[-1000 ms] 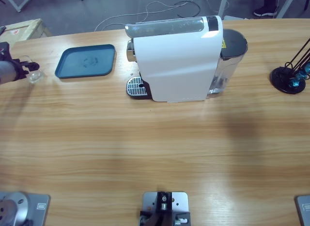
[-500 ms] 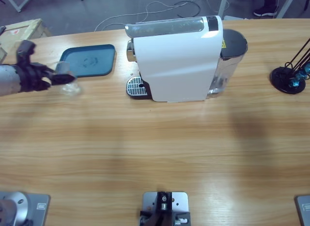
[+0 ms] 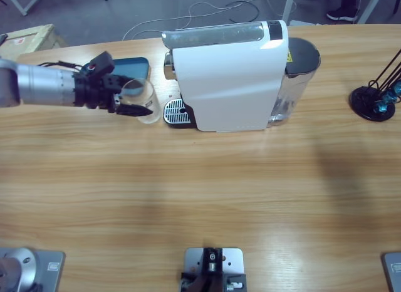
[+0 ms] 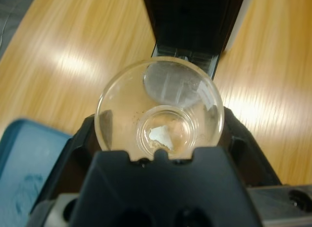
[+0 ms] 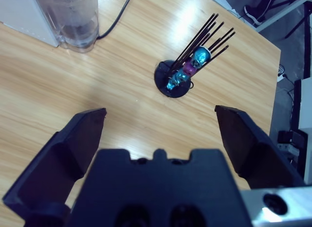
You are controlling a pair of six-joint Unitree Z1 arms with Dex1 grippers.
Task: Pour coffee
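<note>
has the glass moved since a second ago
Yes. The glass, shut in the left end effector, has travelled from the table's left edge past the blue tray and now sits just left of the coffee machine and its drip grate.

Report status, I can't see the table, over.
Left claw shut on glass cup, beside coffee machine's drip grate. Right claw open, empty. Nothing in the way.

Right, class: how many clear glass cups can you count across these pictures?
1. The clear glass cup is held in the left gripper, just left of the white coffee machine. Others may be hidden behind it.
</note>
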